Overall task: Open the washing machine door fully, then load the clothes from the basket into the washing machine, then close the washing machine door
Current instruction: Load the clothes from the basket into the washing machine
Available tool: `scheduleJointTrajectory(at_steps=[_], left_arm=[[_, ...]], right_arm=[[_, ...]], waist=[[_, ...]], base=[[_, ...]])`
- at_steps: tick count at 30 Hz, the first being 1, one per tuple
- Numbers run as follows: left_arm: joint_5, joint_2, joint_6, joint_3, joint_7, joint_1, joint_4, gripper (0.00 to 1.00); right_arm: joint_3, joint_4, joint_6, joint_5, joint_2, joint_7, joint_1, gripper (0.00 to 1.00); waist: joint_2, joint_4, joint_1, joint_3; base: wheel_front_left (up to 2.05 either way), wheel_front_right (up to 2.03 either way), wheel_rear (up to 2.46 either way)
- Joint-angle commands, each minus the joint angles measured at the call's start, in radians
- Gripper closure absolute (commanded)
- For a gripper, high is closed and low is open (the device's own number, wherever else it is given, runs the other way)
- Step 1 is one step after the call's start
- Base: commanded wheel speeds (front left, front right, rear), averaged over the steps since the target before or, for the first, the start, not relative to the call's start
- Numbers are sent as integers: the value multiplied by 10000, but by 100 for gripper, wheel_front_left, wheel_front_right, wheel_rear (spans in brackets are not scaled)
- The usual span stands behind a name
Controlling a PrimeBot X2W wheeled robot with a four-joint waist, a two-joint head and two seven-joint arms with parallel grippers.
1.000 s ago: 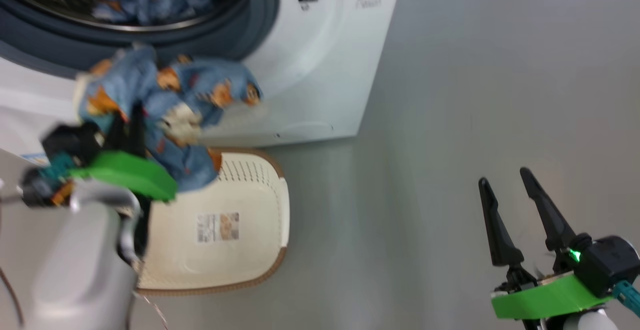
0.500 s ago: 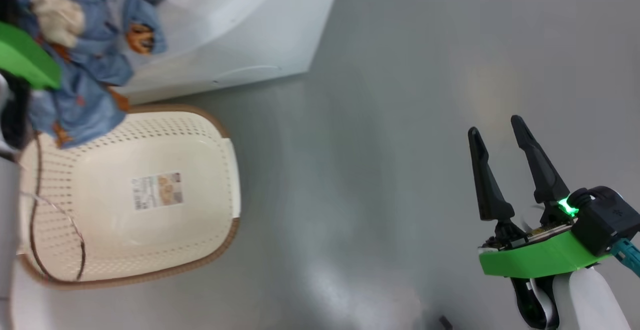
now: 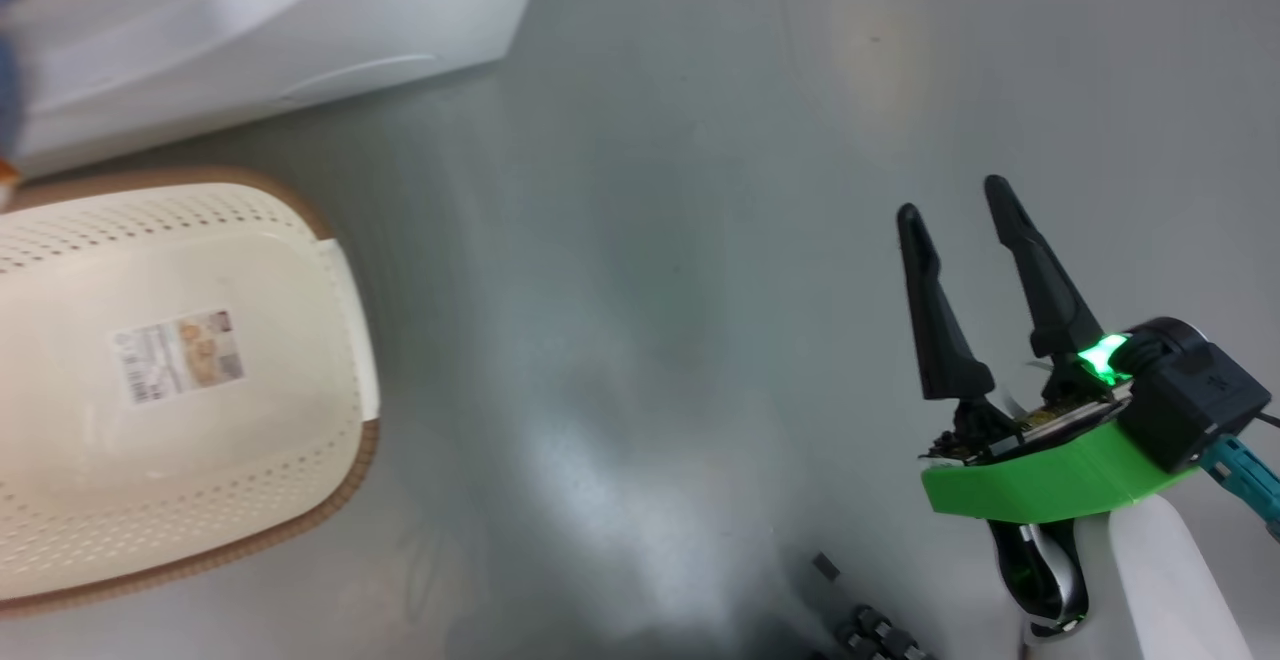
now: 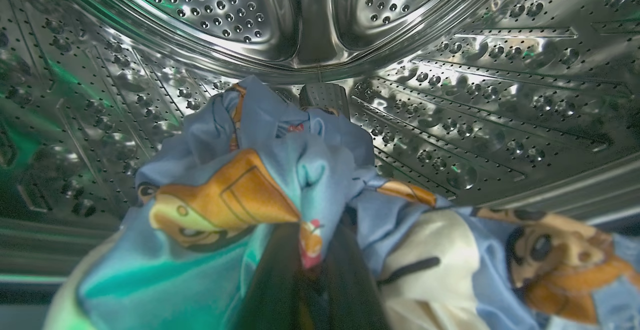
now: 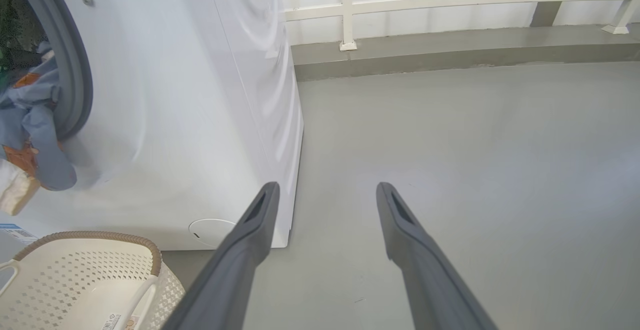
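My left gripper [image 4: 310, 270] is shut on a bundle of light blue clothes [image 4: 280, 160] with orange-brown figures and some white cloth. It holds them inside the steel drum [image 4: 500, 95] of the washing machine [image 3: 300, 10]. In the right wrist view, part of the clothes [image 5: 35, 120] hangs over the grey gasket out of the machine's [image 5: 200, 95] opening. Below it the cream basket [image 3: 355, 460] stands on the floor, with only its sticker inside. My right gripper [image 3: 952, 198] hovers open over bare floor, well right of the basket [image 5: 90, 237]. The washing machine door is out of view.
Grey floor spreads to the right of the machine. A white railing [image 5: 345, 10] on a low kerb runs along the back. The round flap [image 5: 210, 230] sits low on the machine's front. Small dark parts [image 3: 870, 630] show at the head view's bottom edge.
The head camera has swung right, so the machine and basket have slid left. The left gripper and its clothes, seen before the opening above the basket, have left that view. The right gripper stays open.
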Motion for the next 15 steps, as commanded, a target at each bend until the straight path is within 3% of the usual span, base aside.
scheduleJointTrajectory(at_steps=[1, 9, 15], left_arm=[[48, 689, 148, 231, 139, -335, -464, 100], [632, 1369, 587, 322, -334, -766, -1071, 100], [1494, 1741, 1068, 418, -2383, -1361, -1332, 100]], right_arm=[[250, -164, 62, 200, 33, -119, 34, 0], [347, -73, 62, 327, 67, -120, -175, 0], [442, -35, 62, 417, 76, -120, -308, 0]], waist=[[0, -430, -1, 409], [0, -766, -1, 659], [0, -905, -1, 848]], base=[[0, 0, 0], [0, 0, 0], [0, 0, 0]])
